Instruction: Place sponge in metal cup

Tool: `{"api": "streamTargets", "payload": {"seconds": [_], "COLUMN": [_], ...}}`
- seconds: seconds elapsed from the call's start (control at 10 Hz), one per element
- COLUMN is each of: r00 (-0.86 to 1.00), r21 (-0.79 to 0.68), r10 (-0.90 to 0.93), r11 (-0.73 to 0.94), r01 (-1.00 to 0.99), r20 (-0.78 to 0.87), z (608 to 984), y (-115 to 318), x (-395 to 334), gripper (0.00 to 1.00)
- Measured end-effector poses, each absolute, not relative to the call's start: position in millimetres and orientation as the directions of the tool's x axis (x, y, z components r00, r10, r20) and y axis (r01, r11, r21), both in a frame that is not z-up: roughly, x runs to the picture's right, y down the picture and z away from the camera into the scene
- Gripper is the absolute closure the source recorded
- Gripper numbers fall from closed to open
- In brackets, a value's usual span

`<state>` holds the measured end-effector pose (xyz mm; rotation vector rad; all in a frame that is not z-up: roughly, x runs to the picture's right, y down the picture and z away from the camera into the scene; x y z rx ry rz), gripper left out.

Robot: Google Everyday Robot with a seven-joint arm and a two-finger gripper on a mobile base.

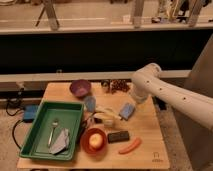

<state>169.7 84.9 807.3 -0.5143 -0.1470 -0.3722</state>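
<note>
The blue sponge (127, 111) lies on the wooden table (150, 142), right of centre. A bluish metal cup (90, 103) stands left of it, in front of the purple bowl (80, 88). My white arm reaches in from the right, and its wrist bends down just behind and above the sponge. My gripper (133, 102) is behind and to the right of the sponge, mostly hidden by the arm. I cannot tell whether it touches the sponge.
A green tray (40, 145) with a fork and a crumpled cloth fills the left side. A banana (107, 114), a red bowl with an apple (94, 141), a black block (119, 136) and a carrot (129, 146) lie in front. Small brown items (116, 86) sit at the back.
</note>
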Motion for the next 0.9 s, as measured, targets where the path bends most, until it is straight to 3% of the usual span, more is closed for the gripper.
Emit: {"api": "streamTargets", "payload": {"seconds": [0.9], "r00": [0.886], "r21": [-0.454], "r10": [-0.348], "r11": [0.764], "r01": [0.458], "r20": [0.307], "z": [841], "y": [118], "x": [159], "gripper": [0.2]}}
